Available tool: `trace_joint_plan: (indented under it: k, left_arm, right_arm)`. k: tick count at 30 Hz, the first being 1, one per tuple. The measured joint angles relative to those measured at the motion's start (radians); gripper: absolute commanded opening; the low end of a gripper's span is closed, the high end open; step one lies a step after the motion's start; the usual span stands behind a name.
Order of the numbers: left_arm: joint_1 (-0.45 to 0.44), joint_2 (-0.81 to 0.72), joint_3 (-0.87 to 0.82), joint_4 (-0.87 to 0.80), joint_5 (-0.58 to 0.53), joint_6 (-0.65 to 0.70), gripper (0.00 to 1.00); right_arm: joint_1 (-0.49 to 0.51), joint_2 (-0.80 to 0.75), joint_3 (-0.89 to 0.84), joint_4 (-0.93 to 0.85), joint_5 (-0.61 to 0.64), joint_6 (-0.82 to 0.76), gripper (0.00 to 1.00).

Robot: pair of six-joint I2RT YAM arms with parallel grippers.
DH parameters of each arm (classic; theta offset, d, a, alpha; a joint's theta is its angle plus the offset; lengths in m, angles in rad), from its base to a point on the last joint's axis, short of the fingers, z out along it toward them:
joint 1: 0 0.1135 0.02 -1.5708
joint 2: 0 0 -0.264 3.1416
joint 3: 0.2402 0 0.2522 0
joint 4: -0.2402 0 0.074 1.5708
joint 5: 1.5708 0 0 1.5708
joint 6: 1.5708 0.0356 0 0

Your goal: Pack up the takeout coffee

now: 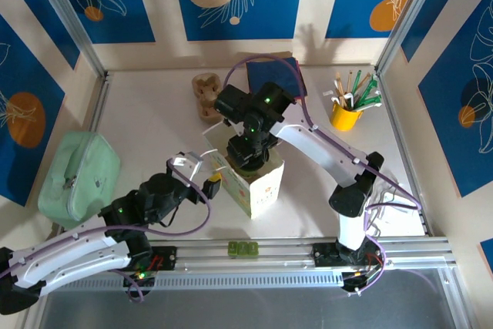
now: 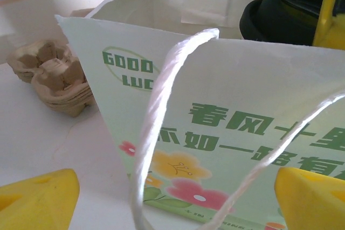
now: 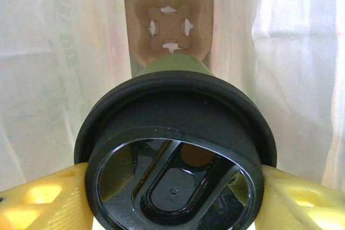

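For us the black lid (image 3: 175, 127) hides most of the takeout coffee (image 3: 172, 64); lid's btm is cropped. On the paper bag (image 2: 242, 106) we lose the print at frame R.

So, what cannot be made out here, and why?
- Top view: the right arm covers the printed white paper bag's mouth.
- Right wrist view: the round black plastic lid hides most of the paper cup.
- Left wrist view: the bag's green print is cut off at the right edge.
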Motion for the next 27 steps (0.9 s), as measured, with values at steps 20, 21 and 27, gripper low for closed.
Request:
trace_joint_plan:
  k: [20, 21, 27]
  left_arm:
    - [0.0, 0.006, -0.017, 0.004, -0.004, 0.0, 0.94]
    - [0.0, 0.006, -0.018, 0.003, -0.004, 0.0, 0.94]
    - [0.0, 0.006, -0.026, 0.004, -0.011, 0.0, 0.95]
  right_arm:
    - [0.0, 0.038, -0.076, 0.0, -0.006, -0.005, 0.65]
    - [0.0, 0.039, -0.078, 0.0, -0.009, -0.008, 0.65]
    - [-0.001, 0.04, -0.094, 0.0, -0.017, -0.018, 0.65]
